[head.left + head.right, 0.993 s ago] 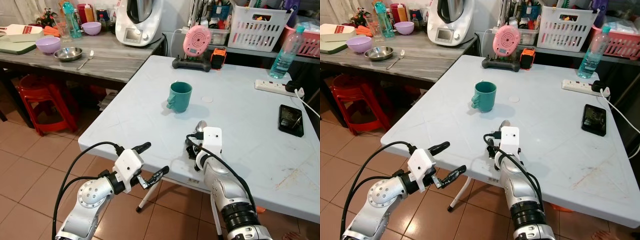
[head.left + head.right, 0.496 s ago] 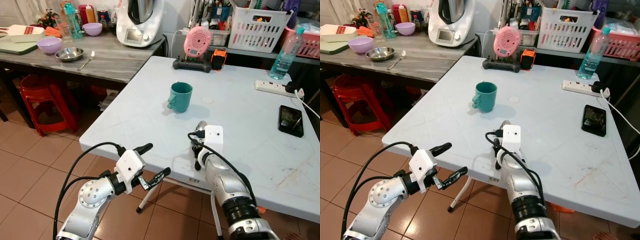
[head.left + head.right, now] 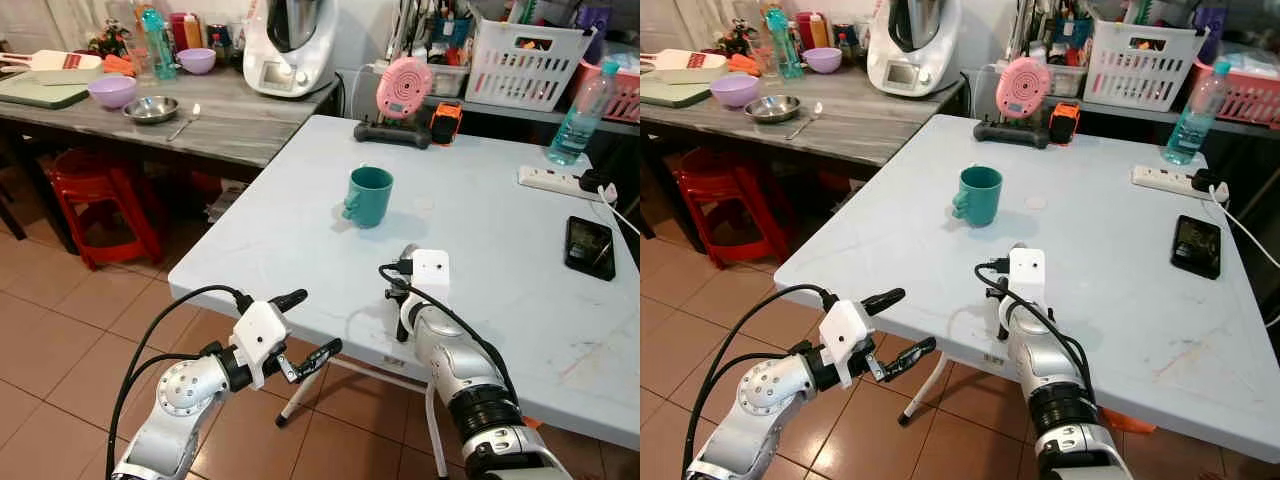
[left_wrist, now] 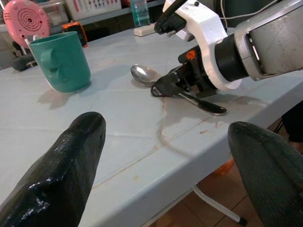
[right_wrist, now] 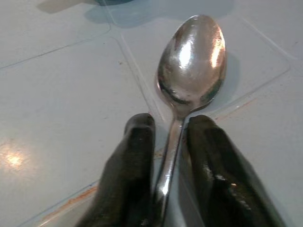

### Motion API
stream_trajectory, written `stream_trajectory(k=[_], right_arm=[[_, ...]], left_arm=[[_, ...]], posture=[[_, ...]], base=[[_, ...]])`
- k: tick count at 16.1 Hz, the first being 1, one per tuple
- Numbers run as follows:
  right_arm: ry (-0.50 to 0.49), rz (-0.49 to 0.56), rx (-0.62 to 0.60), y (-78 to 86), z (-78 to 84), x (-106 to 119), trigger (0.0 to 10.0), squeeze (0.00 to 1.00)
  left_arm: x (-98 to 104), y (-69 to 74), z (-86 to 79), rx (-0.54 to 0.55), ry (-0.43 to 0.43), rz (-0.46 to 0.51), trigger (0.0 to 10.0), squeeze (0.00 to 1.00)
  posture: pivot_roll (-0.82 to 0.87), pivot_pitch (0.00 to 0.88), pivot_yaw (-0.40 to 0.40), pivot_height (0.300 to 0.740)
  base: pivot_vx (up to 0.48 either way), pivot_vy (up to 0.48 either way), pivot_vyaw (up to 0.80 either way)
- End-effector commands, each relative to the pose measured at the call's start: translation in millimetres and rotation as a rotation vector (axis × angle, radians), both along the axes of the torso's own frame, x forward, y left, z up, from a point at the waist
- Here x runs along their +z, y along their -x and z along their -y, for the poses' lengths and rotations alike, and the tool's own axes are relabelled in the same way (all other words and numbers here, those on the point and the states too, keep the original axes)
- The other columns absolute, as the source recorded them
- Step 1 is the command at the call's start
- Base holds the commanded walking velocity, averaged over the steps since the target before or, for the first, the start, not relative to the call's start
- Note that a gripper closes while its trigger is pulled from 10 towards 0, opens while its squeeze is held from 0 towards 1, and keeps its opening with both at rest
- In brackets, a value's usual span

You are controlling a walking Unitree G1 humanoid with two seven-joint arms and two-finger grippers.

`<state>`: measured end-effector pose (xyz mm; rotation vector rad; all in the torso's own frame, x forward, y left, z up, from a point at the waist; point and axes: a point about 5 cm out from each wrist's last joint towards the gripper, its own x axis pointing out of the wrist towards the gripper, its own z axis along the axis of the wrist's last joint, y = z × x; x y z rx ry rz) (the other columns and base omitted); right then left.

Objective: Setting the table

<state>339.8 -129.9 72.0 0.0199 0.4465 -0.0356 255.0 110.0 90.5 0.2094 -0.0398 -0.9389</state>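
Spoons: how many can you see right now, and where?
1. One spoon lies on the white table near the teal mug, its handle between the right gripper fingers. A fork lies beside the metal bowl on the grey counter. Others may be hidden.

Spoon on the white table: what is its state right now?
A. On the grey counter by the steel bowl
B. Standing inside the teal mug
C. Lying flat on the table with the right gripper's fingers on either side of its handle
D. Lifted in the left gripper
C. The spoon lies flat on the white table, its handle between the right gripper fingers; the teal mug stands apart beyond it, and the left gripper hangs open off the table edge.
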Motion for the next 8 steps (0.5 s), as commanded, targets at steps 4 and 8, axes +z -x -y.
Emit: stream_trajectory(k=[4,8], right_arm=[[0.016,-0.083,-0.047,8.7,13.9,-17.5,0.0,0.0],[-0.001,-0.086,-0.053,10.7,12.8,-20.1,0.0,0.0]], left_arm=[[-0.4,3.4,3.0,-0.054,-0.006,-0.023,10.0,0.0],[-1.5,0.1,-0.3,-0.019,-0.026,-0.01,10.0,0.0]], posture=[[0.03,0.0,-0.007,0.74],[0.04,0.0,-0.006,0.74]], base=[[0.0,0.0,0.0],[0.0,0.0,0.0]])
